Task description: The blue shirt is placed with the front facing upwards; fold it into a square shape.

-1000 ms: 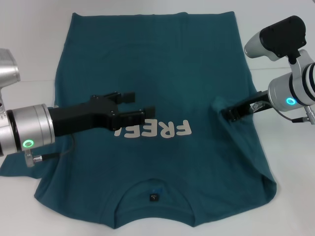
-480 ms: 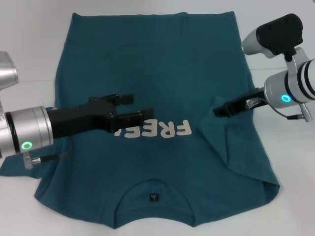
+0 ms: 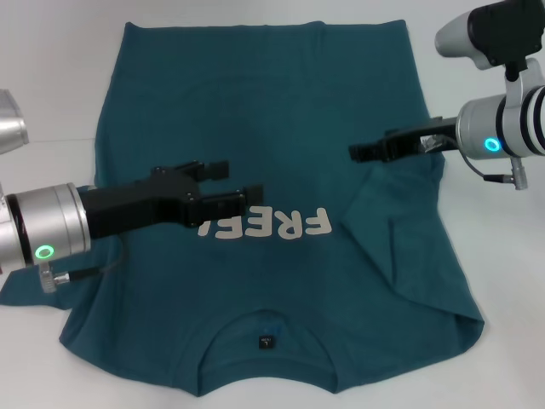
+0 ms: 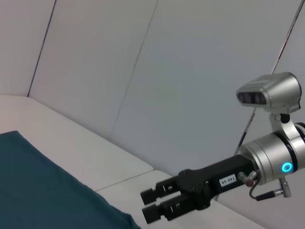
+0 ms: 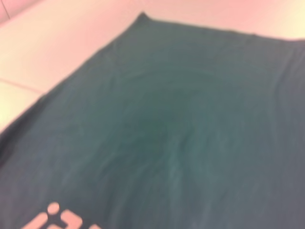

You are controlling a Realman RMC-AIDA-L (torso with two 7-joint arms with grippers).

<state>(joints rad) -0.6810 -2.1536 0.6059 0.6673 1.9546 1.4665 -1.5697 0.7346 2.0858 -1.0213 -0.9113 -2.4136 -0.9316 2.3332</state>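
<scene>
While spread on the table (image 3: 51, 102):
Shirt (image 3: 272, 111): print up, collar nearest robot, hem far, long axis near-to-far.
Left gripper (image 3: 238, 181): spread, above chest.
Right gripper (image 3: 362, 152): opening, empty, above right side.

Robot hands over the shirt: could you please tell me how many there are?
2: the left hand is over the blue shirt beside the lettering; the right hand is above its right side.

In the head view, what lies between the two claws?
Only the blue shirt: between the left claw and right claw runs plain teal cloth, its FREE! lettering just nearer the collar.
</scene>
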